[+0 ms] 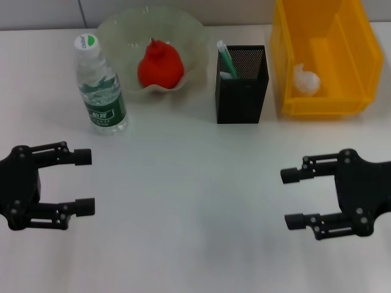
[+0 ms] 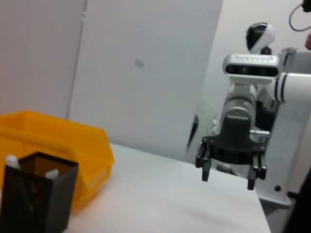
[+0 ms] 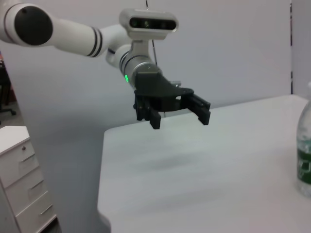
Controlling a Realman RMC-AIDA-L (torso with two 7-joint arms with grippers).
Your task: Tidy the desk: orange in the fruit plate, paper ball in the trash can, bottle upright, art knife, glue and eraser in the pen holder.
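Both pincers hang spread and empty in the head view, the left pincer (image 1: 84, 181) and right pincer (image 1: 293, 198) well above the white worktop (image 1: 189, 201). Beyond the left pincer stands the upright clear bottle (image 1: 101, 85) with green label, and just past it the pale fruit plate (image 1: 153, 49) holds the orange (image 1: 160, 66). Ahead between the pincers stands the black mesh pen holder (image 1: 242, 85); beyond the right pincer the yellow trash can (image 1: 324, 58) holds the white paper ball (image 1: 305, 80). From the left wrist, the right pincer (image 2: 230, 171) shows spread, far from the pen holder (image 2: 36, 199). From the right wrist, the left pincer (image 3: 179, 116) shows spread, the bottle (image 3: 305, 155) nearer.
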